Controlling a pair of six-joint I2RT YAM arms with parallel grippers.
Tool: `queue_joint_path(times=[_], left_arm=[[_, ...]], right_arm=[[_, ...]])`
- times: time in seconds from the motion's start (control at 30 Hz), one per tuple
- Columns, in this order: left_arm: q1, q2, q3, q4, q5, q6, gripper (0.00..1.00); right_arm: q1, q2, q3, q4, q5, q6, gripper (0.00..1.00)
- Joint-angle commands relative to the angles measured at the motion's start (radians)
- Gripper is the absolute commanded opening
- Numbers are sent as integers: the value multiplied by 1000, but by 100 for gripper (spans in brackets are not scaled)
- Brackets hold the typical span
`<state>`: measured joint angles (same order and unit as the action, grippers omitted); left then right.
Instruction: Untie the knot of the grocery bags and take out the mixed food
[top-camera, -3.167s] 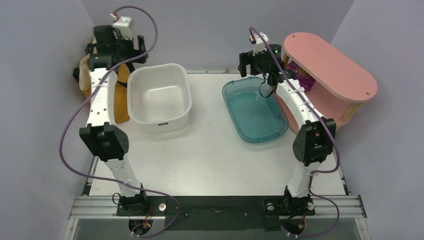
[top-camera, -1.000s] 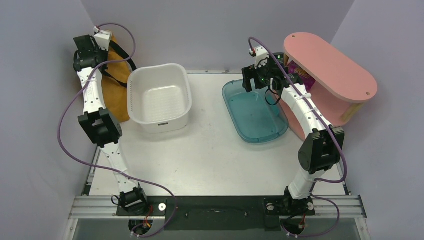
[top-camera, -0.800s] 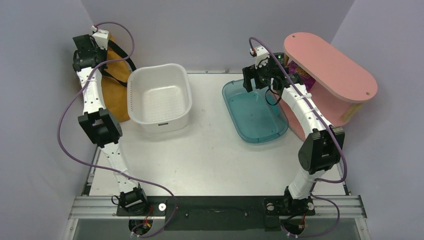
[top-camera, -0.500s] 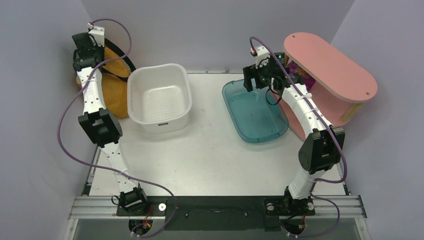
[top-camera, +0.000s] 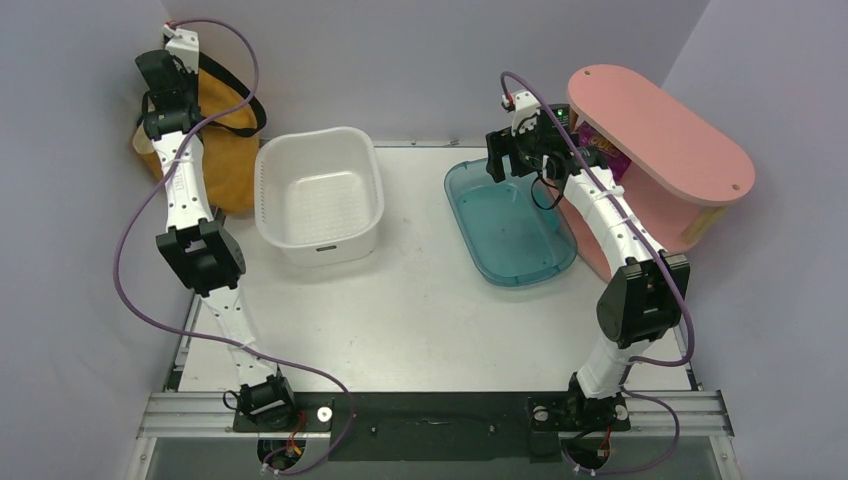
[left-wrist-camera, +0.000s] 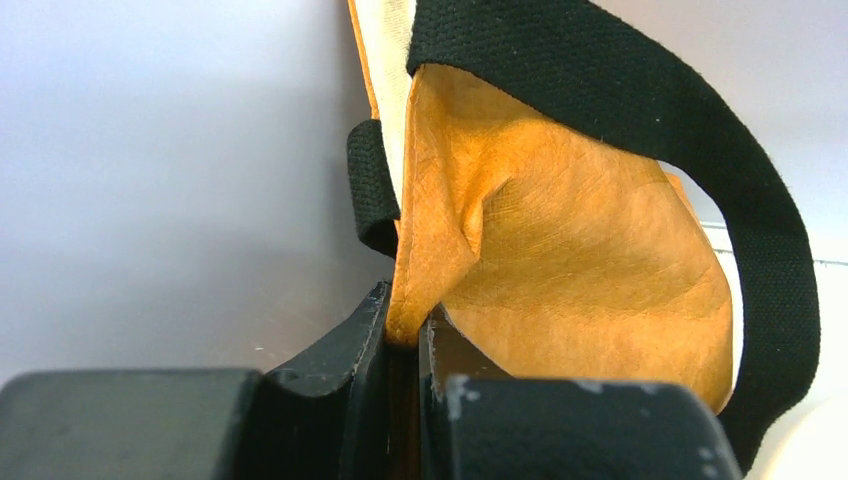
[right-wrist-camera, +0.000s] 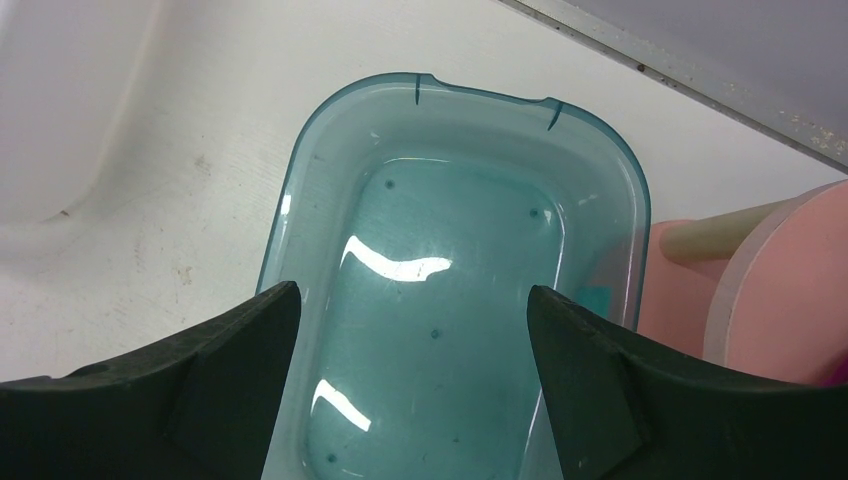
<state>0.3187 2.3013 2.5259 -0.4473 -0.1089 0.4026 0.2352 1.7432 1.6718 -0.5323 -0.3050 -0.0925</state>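
Left end effector (left-wrist-camera: 405, 335) clamped, arm stretched far left; right end effector (right-wrist-camera: 410, 315) wide apart, arm forward.

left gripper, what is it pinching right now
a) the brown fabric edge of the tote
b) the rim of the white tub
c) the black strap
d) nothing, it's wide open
A: in the left wrist view the left gripper is shut on a fold of the tote at its brown fabric edge, while the black strap loops free above the fingers.

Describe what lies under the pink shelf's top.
A purple packet shows partly beneath the pink shelf, near its left edge; the top covers the rest of that space.
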Motion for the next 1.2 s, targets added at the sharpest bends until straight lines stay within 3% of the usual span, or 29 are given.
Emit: queue_joint_path(times=[0.0,0.27,0.5,0.77,1.0,1.07,1.17], left_arm=[[14,-230,132,403,-93,12,0],[-50,-356,147,426,-55,-70,0],[-171,-498,133,397,25,-161,0],[-438,-681,-29,146,335,-327,0],[-512,-740,-221,68,844,-814,0],[-580,-771,-383,63,923,-827,0],[-720,-838,-519,5,928,-691,0]], right_arm=[[-4,-38,30,34,-21,11,80],[-4,-51,39,41,-35,33,79],[-5,-87,37,37,-35,36,80],[-66,-133,70,-20,-82,117,80],[-182,-179,82,-90,-126,173,80],[-201,-200,61,-104,-127,157,80],[-219,-235,16,-116,-132,135,80]])
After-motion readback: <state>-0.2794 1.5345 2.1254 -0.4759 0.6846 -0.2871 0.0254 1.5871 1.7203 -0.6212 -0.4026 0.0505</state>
